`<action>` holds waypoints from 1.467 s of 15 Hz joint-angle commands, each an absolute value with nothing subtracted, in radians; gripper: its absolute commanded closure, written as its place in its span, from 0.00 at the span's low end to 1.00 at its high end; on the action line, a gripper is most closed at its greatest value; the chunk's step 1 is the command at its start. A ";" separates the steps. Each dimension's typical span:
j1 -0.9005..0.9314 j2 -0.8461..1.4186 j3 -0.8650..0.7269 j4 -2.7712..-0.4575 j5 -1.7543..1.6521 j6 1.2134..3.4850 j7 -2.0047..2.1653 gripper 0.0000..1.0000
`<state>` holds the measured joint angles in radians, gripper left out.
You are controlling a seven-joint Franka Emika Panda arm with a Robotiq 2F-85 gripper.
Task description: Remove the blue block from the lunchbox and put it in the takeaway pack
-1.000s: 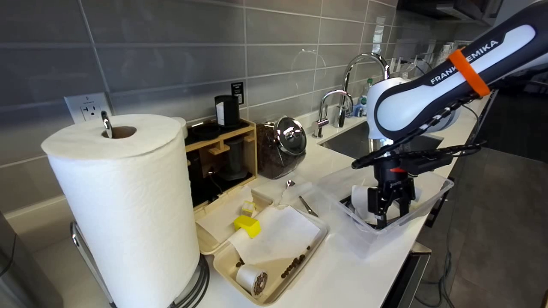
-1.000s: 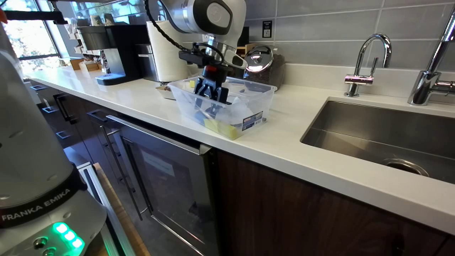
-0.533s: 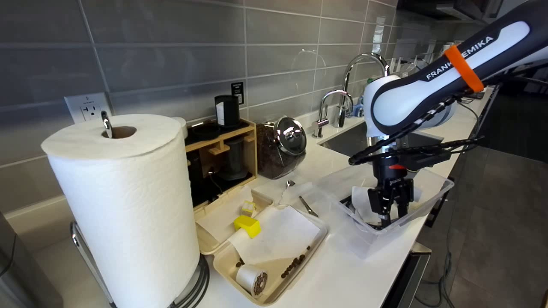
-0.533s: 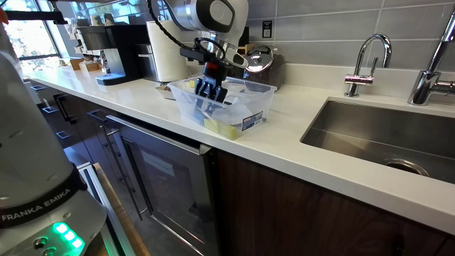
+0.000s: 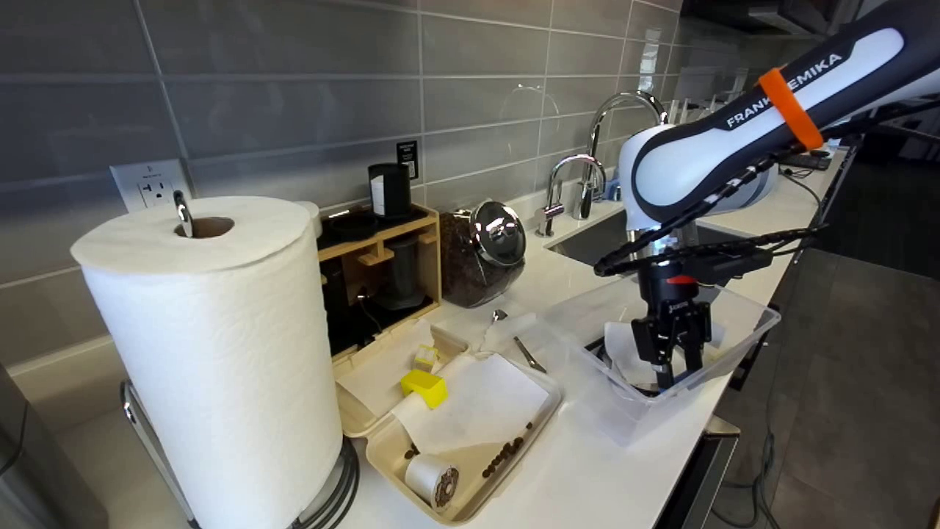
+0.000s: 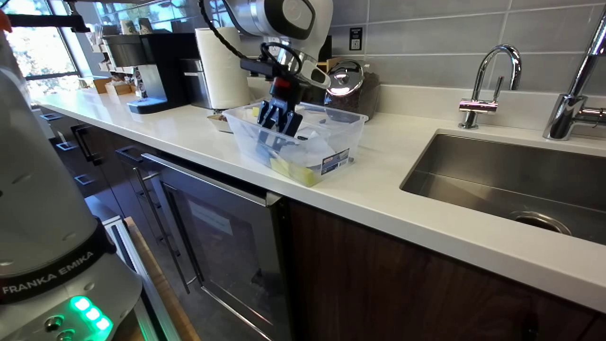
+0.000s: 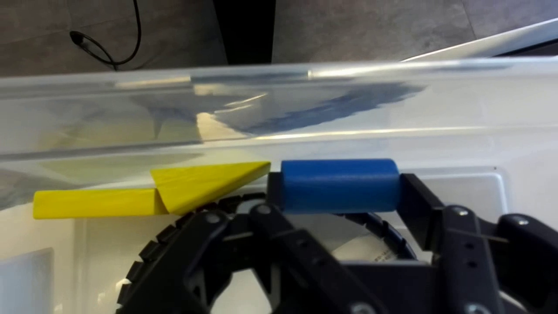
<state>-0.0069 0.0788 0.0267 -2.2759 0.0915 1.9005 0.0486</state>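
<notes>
Seen by the wrist camera, the blue block (image 7: 341, 181) spans the jaws, and both black fingers (image 7: 419, 201) press against its ends. My gripper (image 5: 679, 372) is shut on it, reaching down inside the see-through plastic bin (image 6: 244, 144) that serves as the lunchbox. In both exterior views the block is hard to make out there. The takeaway pack (image 5: 389, 457), a beige clamshell, lies with its lid folded back on the counter, to the left of the bin in an exterior view. It holds white paper (image 5: 477, 404), a yellow piece (image 5: 426, 388) and a coffee pod (image 5: 433, 481).
Beside the held block lie two yellow pieces, a wedge (image 7: 209, 185) and a bar (image 7: 98, 203). Below them curves a black segmented cable (image 7: 152, 257). Spoons (image 5: 529, 354) and a paper towel roll (image 5: 213, 367) stand near the pack. A sink (image 6: 497, 189) adjoins the bin.
The fingers have come together onto the block. The wrist has risen slightly and shifted a little, while the fingertips remain within the bin. The takeaway pack has not moved.
</notes>
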 commanded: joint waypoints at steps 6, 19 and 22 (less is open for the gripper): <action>0.034 -0.111 0.053 -2.204 -0.042 1.862 0.160 0.59; 0.139 -0.030 0.169 -2.109 -0.159 2.286 0.071 0.59; 0.164 0.025 0.181 -2.060 -0.133 2.328 -0.054 0.59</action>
<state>0.1410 -0.0398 0.1711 -2.1221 -0.1498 2.3052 0.0581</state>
